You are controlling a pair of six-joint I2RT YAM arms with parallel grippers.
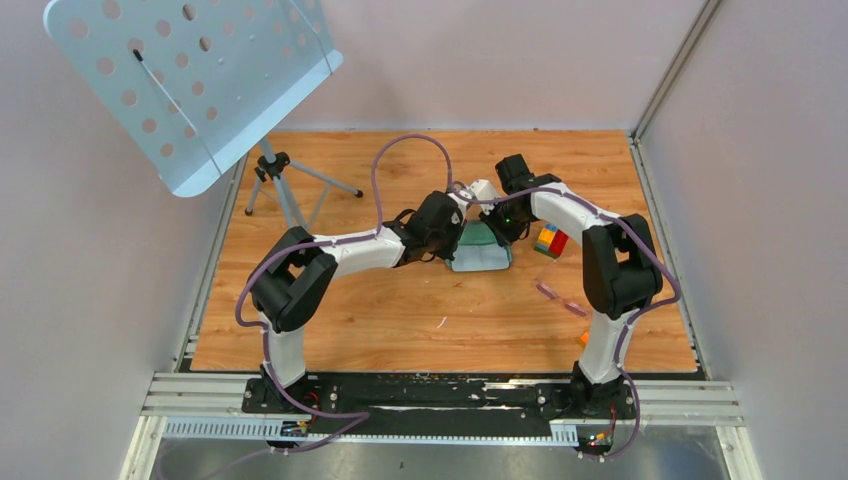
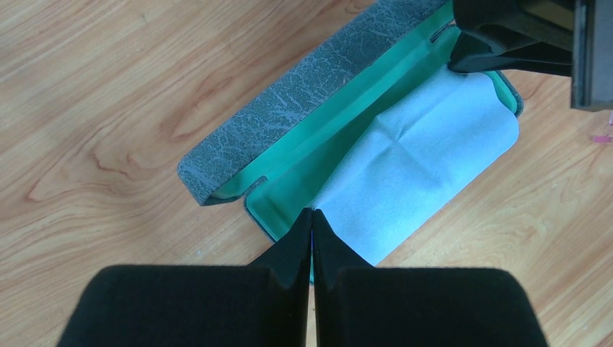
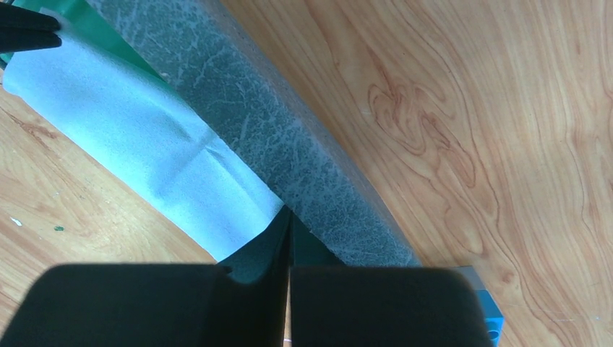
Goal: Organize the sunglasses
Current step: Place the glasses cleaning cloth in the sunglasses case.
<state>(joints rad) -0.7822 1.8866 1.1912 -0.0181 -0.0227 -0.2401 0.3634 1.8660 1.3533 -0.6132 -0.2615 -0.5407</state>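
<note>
With the cloth (image 2: 426,152) lying in the open grey case (image 2: 303,87), the left gripper (image 2: 311,215) and right gripper (image 3: 289,218) are hovering fully closed at its ends, perhaps pinching its rim, while the sunglasses (image 1: 560,298) are waiting unpacked beside the right arm.

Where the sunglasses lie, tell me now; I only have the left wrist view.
Observer: The sunglasses lie on the table, outside the case, to its right, near the right arm.
Operator: Report anything next to them.
Observer: A multicoloured block sits just beyond them, between the case and the right arm.
Operator: Give me the right gripper's state.
Observer: The right gripper is shut, its tips down at the case, by a corner of the cloth.
</note>
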